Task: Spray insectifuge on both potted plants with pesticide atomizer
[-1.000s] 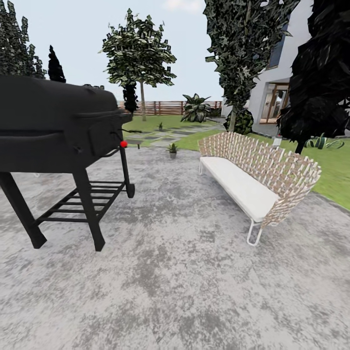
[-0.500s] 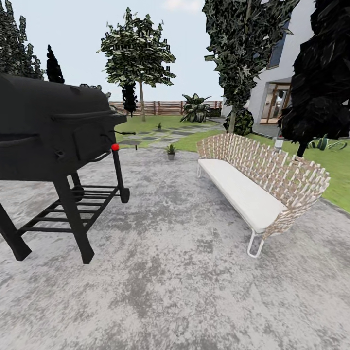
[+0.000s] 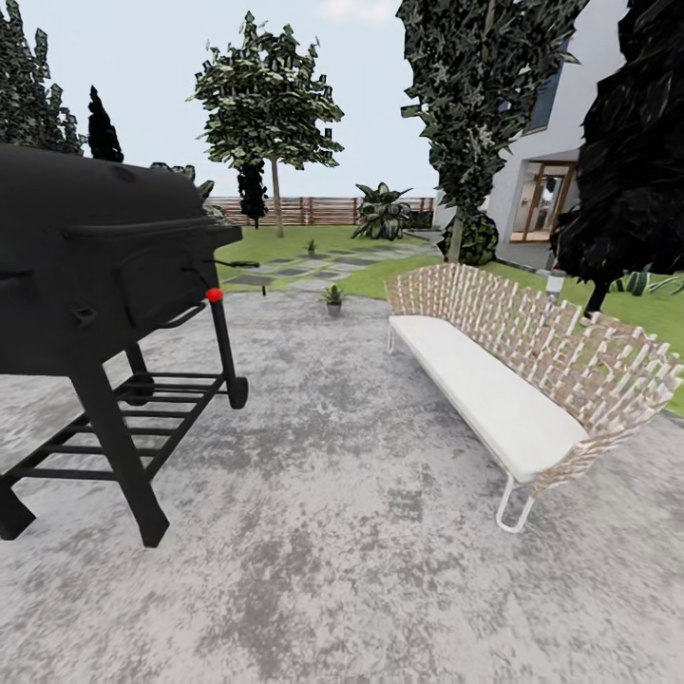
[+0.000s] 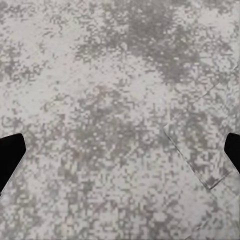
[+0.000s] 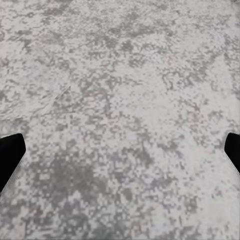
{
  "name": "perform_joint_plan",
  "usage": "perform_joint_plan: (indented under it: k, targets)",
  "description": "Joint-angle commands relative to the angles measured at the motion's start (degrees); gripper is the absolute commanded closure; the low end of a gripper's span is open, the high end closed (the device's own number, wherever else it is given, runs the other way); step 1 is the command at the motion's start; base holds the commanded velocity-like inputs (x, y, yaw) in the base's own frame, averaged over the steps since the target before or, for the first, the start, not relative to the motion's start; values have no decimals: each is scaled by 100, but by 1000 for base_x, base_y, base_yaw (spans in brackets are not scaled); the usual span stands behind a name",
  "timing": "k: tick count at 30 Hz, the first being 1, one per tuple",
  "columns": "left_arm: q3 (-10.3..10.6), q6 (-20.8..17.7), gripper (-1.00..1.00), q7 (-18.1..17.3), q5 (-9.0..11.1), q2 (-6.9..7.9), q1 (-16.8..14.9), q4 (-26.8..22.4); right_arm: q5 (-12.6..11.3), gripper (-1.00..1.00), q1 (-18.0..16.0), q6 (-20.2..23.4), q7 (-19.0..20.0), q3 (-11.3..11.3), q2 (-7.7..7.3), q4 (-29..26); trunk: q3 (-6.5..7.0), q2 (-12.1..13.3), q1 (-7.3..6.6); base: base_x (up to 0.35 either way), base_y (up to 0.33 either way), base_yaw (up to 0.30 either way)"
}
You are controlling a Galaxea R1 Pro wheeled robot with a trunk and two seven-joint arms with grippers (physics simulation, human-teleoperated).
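A: Which step of the task is in hand?

B: I judge it is the approach. The robot stands on the grey patio (image 3: 361, 532), between a black grill (image 3: 104, 275) on the left and a woven sofa (image 3: 513, 370) on the right. Nothing is picked up yet.

A: Where are the task's things?

B: One potted plant (image 3: 332, 298) stands at the far edge of the patio, just before the lawn. A second small plant (image 3: 312, 248) shows farther away, among the stepping stones (image 3: 328, 261), near the wooden fence (image 3: 313, 210); it is too small to be sure. The pesticide atomizer I cannot find.

A: What does the next move call for?

B: Probably to drive forward through the gap, keeping clear of the grill's legs and the sofa, and to search for the bottle near the plants.

A: And the grippers?

B: The left gripper (image 4: 120, 155) has its dark fingertips (image 4: 10, 155) at both sides of its wrist view, wide apart, with bare paving between them. The right gripper (image 5: 120, 152) is the same: spread wide, holding nothing, touching nothing.
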State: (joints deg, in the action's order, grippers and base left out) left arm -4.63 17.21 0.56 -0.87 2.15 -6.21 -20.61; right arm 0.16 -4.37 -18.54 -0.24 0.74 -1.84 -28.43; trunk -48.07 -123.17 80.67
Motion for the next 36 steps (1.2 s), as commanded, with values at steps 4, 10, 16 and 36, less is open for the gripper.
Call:
perform_joint_plan:
  k: [4,10,16,36]
  targets:
    - [-11,19,-100,6,-10,1,-3,5,2,-100,-3,-18,-2,5,2,4,-5,-2,2,336,0,0]
    - [-11,19,-100,6,-10,5,-3,5,2,-100,-3,-18,-2,1,0,4,-5,-2,2,336,0,0]
    - [-11,19,-100,6,-10,5,-3,5,2,-100,-3,-18,-2,-2,2,4,-5,-2,2,336,0,0]
    - [-11,19,-100,-3,-10,10,-3,5,2,-100,-3,-18,-2,5,6,4,-5,-2,2,336,0,0]
